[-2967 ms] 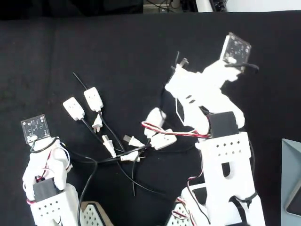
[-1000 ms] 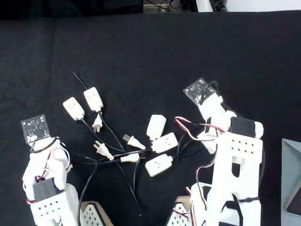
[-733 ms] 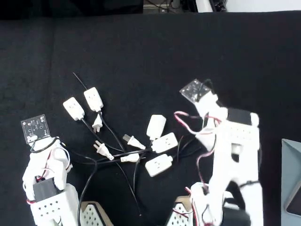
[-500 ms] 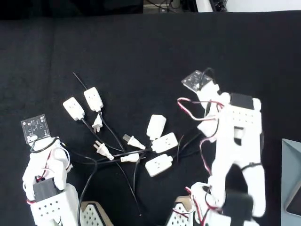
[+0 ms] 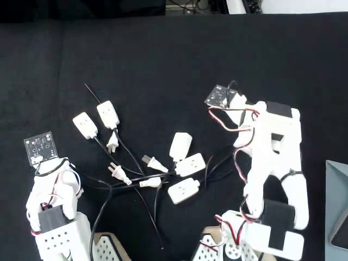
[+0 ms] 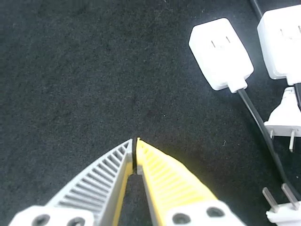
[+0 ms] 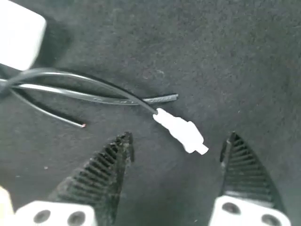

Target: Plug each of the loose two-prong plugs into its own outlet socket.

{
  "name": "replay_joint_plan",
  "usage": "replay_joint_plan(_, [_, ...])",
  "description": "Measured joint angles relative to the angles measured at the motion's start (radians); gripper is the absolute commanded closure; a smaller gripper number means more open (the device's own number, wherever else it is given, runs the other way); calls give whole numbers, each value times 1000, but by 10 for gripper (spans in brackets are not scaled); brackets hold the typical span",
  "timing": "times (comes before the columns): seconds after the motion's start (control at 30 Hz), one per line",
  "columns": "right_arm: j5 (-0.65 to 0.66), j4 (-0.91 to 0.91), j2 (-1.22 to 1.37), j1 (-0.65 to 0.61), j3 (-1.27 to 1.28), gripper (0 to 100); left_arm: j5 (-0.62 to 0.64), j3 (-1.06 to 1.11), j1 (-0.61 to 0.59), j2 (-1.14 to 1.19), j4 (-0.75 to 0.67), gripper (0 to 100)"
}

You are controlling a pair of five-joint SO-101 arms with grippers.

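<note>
5 white outlet sockets [image 5: 108, 114] lie on the black cloth [image 5: 163, 60]: 2 side by side toward the left, 3 clustered in the middle. 4 loose two-prong plugs [image 5: 117, 173] lie between the 2 groups, all unplugged, with their black cables [image 6: 257, 118] crossing one another. A grey object [image 5: 337, 201] sits at the table's right edge; what it holds cannot be told. The left gripper [image 6: 136, 141] hovers low over bare cloth near the 2 left sockets, its grey and yellow fingers pressed together on nothing. The right gripper [image 7: 179, 136] has its black jaws spread wide either side of a small white plug [image 7: 181, 129], touching neither, with a cut cable end [image 7: 164, 99] just beyond.
</note>
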Motion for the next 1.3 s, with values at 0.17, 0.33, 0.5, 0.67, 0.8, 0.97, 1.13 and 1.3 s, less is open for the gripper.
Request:
replay_joint_plan(0.17, [87, -55, 49, 40, 0, 709, 0, 0, 0, 0, 0, 970])
replay_joint_plan(0.33, [117, -74, 120, 75, 0, 710, 0, 0, 0, 0, -2, 970])
replay_joint_plan(0.5, [120, -98, 226, 92, -34, 769, 0, 0, 0, 0, -8, 970])
replay_joint_plan(0.67, [120, -110, 310, 95, -84, 835, 0, 0, 0, 0, -8, 970])
replay_joint_plan(0.8, [120, -115, 324, 98, -103, 887, 0, 0, 0, 0, -8, 970])
replay_joint_plan(0.97, [120, -112, 324, 98, -103, 987, 0, 0, 0, 0, -8, 970])
replay_joint_plan(1.13, [61, -110, 325, 109, -103, 987, 0, 0, 0, 0, -8, 970])
replay_joint_plan(1.3, [29, -110, 325, 109, -103, 962, 0, 0, 0, 0, -8, 970])
